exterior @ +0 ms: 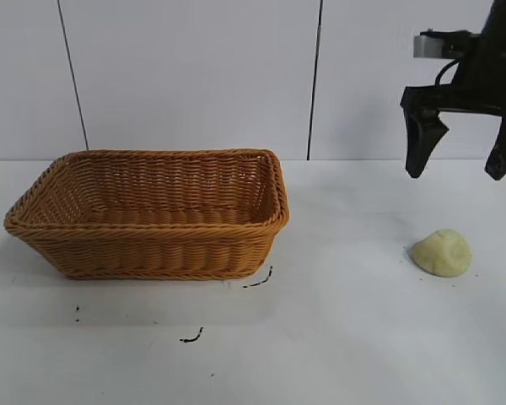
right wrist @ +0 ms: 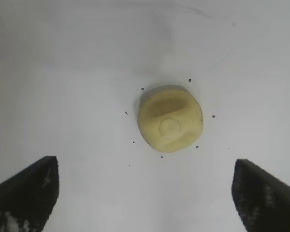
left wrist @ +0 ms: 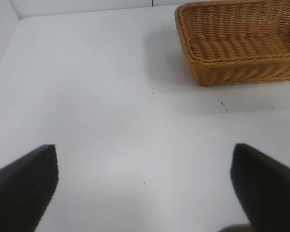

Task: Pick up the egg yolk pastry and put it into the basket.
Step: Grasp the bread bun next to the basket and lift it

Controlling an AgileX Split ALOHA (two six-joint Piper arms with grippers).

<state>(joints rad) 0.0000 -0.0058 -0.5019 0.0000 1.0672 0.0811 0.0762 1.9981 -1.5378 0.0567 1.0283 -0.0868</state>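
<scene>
Nearest the outside camera is bare white tabletop (exterior: 346, 337) with a few small dark marks (exterior: 191, 337) on it, lying just in front of the basket (exterior: 152, 215). The basket is a wide woven wicker one, orange-brown, and nothing shows inside it in this view. The egg yolk pastry (exterior: 441, 252) sits on the tabletop well apart from the basket, off its right end, resting dome-up and touching nothing else.

The right claw (exterior: 462, 156) hangs in the air farther from the basket than the pastry's near edge, pointing down above the pastry, its two dark fingers spread wide apart and gripping nothing. There is clear space between its tips and the pastry.

The right wrist view gives what the outside view cannot: the pastry (right wrist: 170, 119) from straight above, with a round pressed ring on its top, a darker creased patch beside that, and tiny dark specks scattered on the tabletop around it. The right claw's (right wrist: 145, 193) fingers frame the edge of that picture, far apart, with the pastry lying between their lines but beyond the tips. The basket is not in that view.

The left wrist view alone shows the left claw (left wrist: 145, 188), which the outside camera misses. Its fingers are also wide apart over bare tabletop, holding nothing, with one end of the basket (left wrist: 241, 67) well beyond them.
</scene>
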